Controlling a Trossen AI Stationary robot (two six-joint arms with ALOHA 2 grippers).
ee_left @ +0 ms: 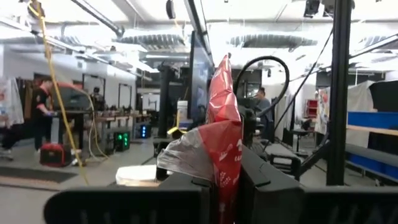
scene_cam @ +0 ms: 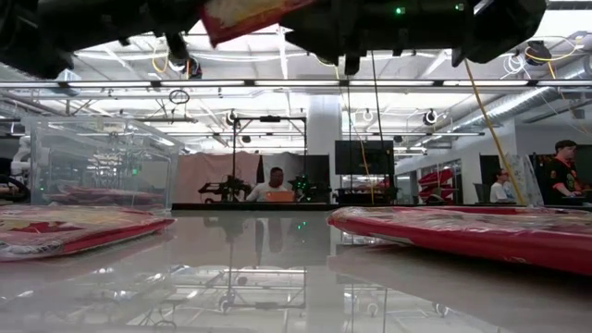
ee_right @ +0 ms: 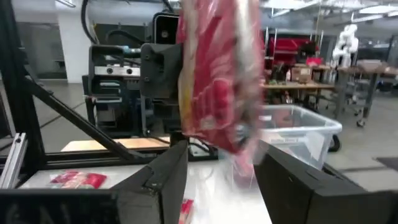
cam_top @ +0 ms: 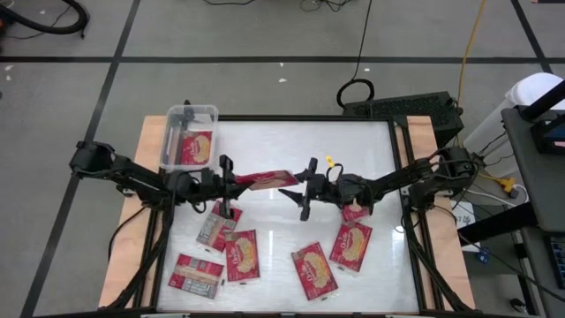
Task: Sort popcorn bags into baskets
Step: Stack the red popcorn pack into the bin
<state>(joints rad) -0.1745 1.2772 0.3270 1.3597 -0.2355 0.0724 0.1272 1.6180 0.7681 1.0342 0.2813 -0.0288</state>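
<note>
A red popcorn bag (cam_top: 267, 179) hangs in the air over the middle of the table, between my two grippers. My left gripper (cam_top: 228, 183) is shut on its left end. My right gripper (cam_top: 305, 189) faces it from the right, open; its fingers stand on either side of the bag's free end (ee_right: 239, 146) with a gap showing. A clear basket (cam_top: 175, 141) sits at the far left with one bag (cam_top: 197, 147) lying flat inside. Several more bags (cam_top: 240, 254) lie flat on the near half of the table. My left gripper pinches the bag's left end (ee_left: 225, 177) between its two fingers (ee_left: 261, 183). The fingers come about level from the table's left, along the bag's length. The bag is lifted clear of the table and sticks out past the fingers toward my right gripper, seen edge-on.
Loose bags lie near left (cam_top: 196, 274) and near right (cam_top: 351, 246), one more (cam_top: 355, 212) under my right arm. The far middle of the white tabletop (cam_top: 300, 141) is bare. In the low view, people (scene_cam: 564, 166) stand in the room behind.
</note>
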